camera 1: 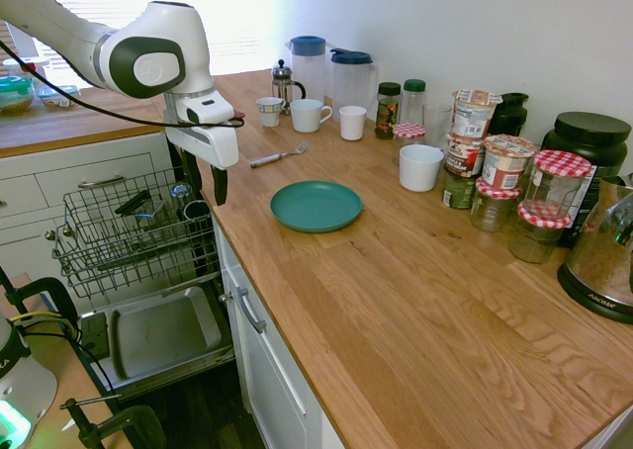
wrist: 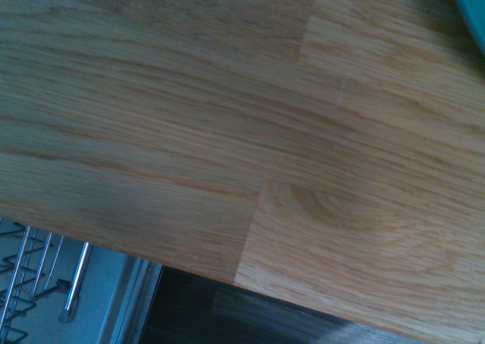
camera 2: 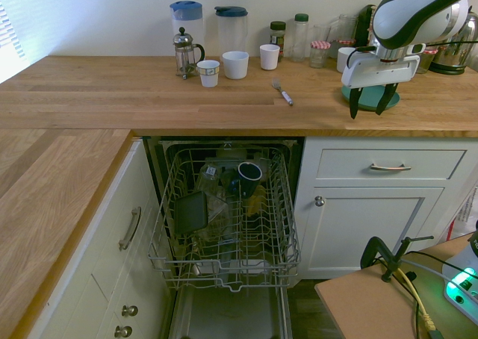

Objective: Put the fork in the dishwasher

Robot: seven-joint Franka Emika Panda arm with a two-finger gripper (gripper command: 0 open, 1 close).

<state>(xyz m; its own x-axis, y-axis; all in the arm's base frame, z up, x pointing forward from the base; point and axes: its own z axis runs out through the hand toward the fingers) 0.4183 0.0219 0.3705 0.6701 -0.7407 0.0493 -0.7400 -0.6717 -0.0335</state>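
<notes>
Locate the fork [camera 2: 282,92] lying loose on the wooden counter [camera 1: 425,281], apart from the gripper [camera 2: 367,109], off toward the coffee press [camera 2: 184,54]. Note the tines toward the wall and the handle toward the counter's front edge, probably convenient for a grasp from this side. Note the gripper spread wide, pointing down and released, with nothing between the fingers: presumably readied for pickup. Beyond the gripper, toward the wall, note the teal plate [camera 1: 316,206]; leave undisturbed. Below the gripper and off to the fork's side, find the dishwasher [camera 2: 231,309] open, with the wire rack [camera 2: 224,264] drawn out, likely to allow loading from above. Next, shift across to the fork, align across the handle and lower carefully; expect a thin, flat handle to be easily missed or tipped.
</notes>
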